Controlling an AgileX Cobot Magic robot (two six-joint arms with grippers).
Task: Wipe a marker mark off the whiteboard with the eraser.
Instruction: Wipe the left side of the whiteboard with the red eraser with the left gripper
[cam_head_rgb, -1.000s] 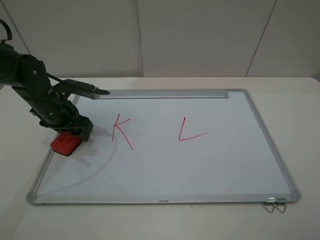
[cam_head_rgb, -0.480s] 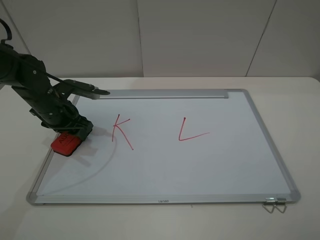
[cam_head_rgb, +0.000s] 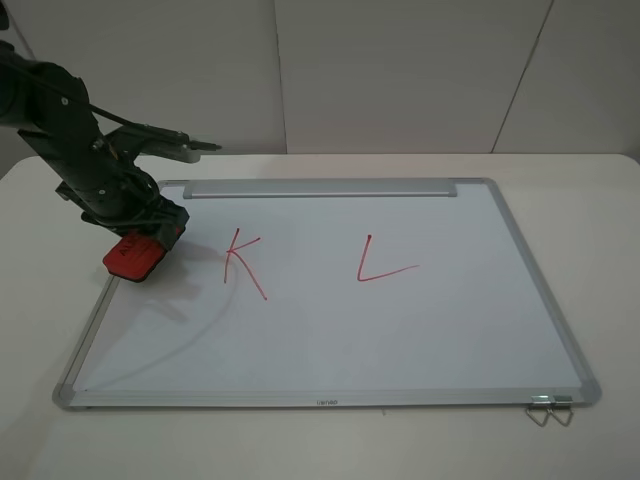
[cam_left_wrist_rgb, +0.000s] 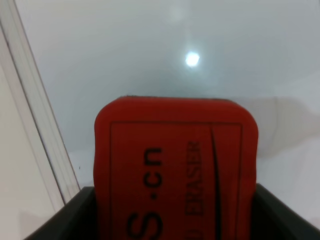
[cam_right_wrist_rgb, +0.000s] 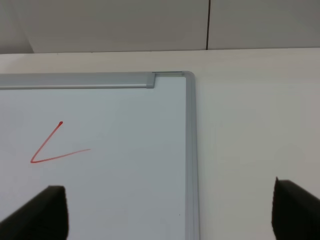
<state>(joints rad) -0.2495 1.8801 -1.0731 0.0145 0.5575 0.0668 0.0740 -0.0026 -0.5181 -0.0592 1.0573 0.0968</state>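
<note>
Exterior high view, left gripper (cam_head_rgb: 150, 238) clamped on eraser (cam_head_rgb: 131, 261), at left edge of whiteboard (cam_head_rgb: 400, 330), marker mark (cam_head_rgb: 243, 262) nearby, not touching.

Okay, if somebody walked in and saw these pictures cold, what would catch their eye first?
The bright red eraser, clamped in the black left pincer near the left edge of the whiteboard, stands out most. Next come the two red marks on the white surface: the marker mark K just right of the eraser, and an L-shaped mark near the board's middle.
</note>
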